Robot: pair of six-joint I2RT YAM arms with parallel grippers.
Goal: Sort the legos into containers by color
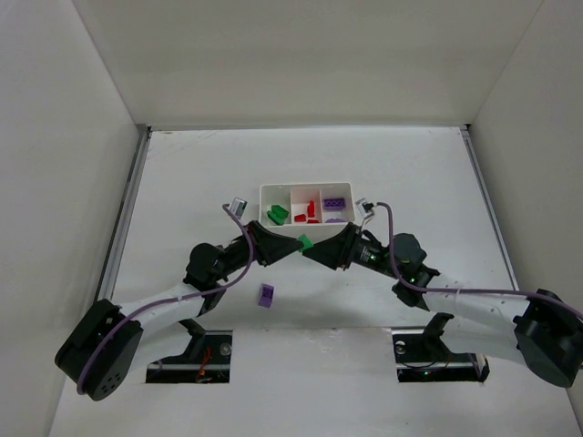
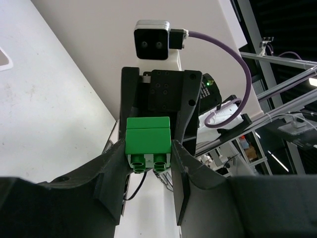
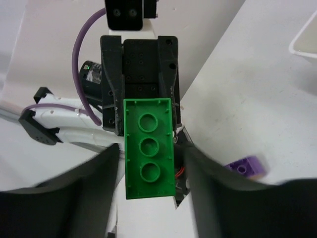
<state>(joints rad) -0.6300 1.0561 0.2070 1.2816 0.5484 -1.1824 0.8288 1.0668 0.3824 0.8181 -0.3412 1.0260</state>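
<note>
A green lego (image 1: 305, 242) hangs above the table just in front of the white tray (image 1: 306, 187), between both arms' tips. My left gripper (image 1: 293, 244) is shut on it; the left wrist view shows the lego (image 2: 148, 141) pinched between both fingers (image 2: 111, 163). My right gripper (image 1: 315, 248) faces it from the other side. In the right wrist view its fingers (image 3: 198, 168) flank the lego's underside (image 3: 148, 148) with a thin gap on each side. The containers hold green pieces (image 1: 277, 215) on the left, red (image 1: 306, 213) in the middle and purple (image 1: 335, 204) on the right.
One purple lego (image 1: 266, 294) lies on the table near the left arm, and also shows in the right wrist view (image 3: 243, 167). A corner of the tray (image 3: 307, 42) sits at the upper right of that view. White walls enclose the table.
</note>
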